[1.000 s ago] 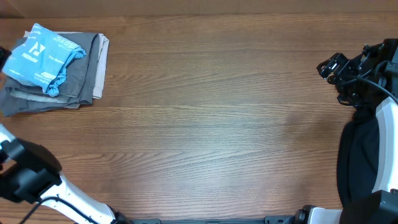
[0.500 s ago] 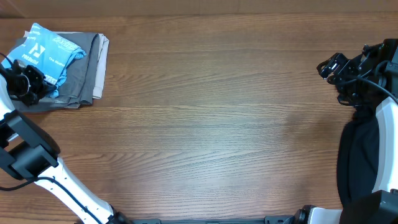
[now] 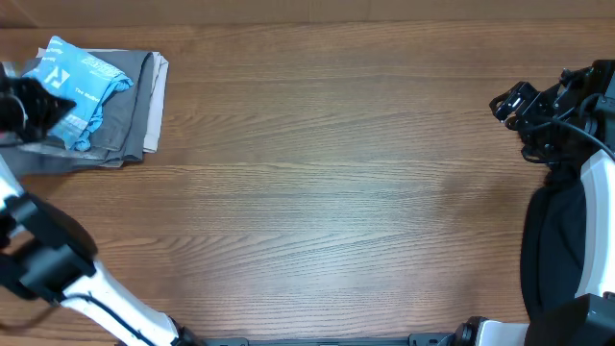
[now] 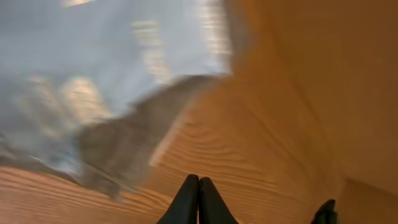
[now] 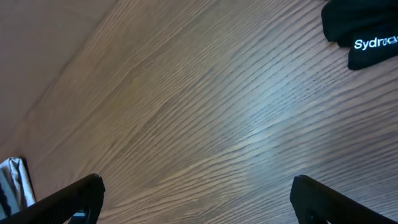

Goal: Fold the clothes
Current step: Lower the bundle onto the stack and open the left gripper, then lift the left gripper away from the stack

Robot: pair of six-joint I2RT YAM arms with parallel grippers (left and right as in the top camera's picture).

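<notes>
Overhead, we see the light blue T-shirt point(image 3: 82, 75) folded small, white print up, atop grey trousers point(image 3: 130, 108) in the far-left corner of the wooden surface point(image 3: 336, 192); left gripper point(image 4: 198, 190) jaws pressed together, right gripper point(image 5: 196, 190) jaws spread.

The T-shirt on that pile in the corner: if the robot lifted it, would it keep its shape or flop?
Probably floppy: the T-shirt lies bunched in soft creases, so it would likely sag and come unfolded when lifted. It looks like thin cloth, so it is likely light. If pushed, it may wrinkle or slide over the grey trousers beneath it rather than roll.
</notes>
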